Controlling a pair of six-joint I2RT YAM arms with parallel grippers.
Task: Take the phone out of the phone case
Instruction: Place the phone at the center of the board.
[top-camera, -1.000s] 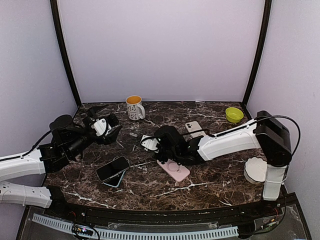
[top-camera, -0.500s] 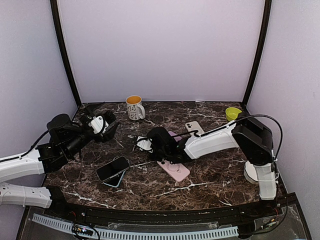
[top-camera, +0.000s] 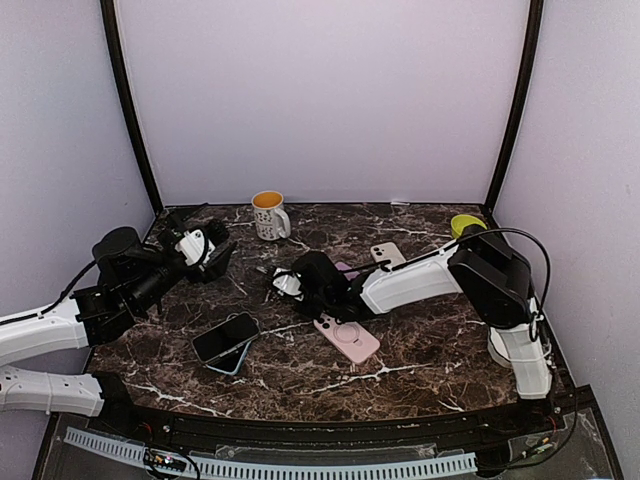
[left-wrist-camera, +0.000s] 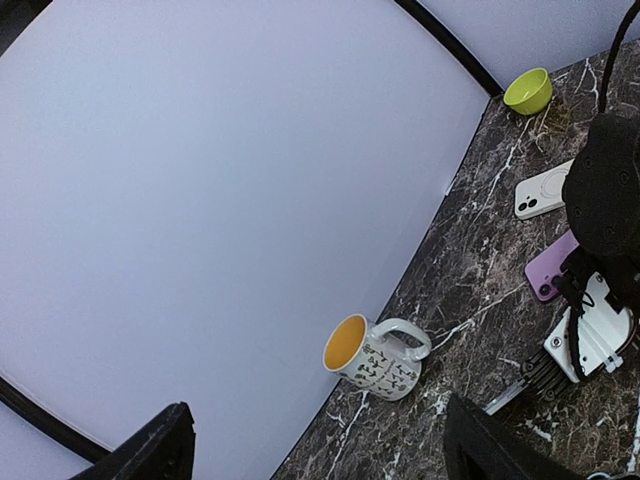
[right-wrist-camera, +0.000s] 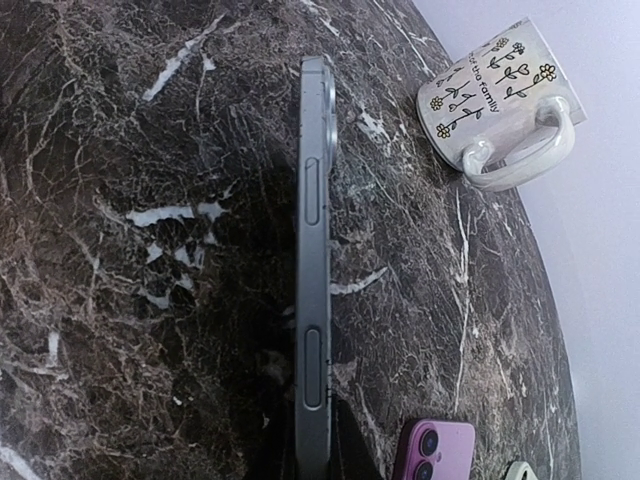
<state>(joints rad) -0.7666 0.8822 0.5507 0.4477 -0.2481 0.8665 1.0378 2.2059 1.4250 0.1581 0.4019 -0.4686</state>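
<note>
Slim grey phone (right-wrist-camera: 312, 300), edge-on over dark marble tabletop (right-wrist-camera: 120, 300), sits clamped in right gripper (top-camera: 283, 283); left gripper (left-wrist-camera: 320, 450) gapes empty; lilac walls (top-camera: 320, 100).

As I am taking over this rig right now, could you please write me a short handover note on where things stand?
Left gripper: open, empty, raised over the table's left side.
Right gripper: shut on a slim grey phone, held edge-on over the dark marble table.
Things: a pink phone case with a ring mark lies flat near the right gripper. A black phone rests on a pale blue case, front left.
Done: the gripped phone shows no case on it.
Left: probably to set it down clear of the cases. I cannot tell which case it came from.
</note>
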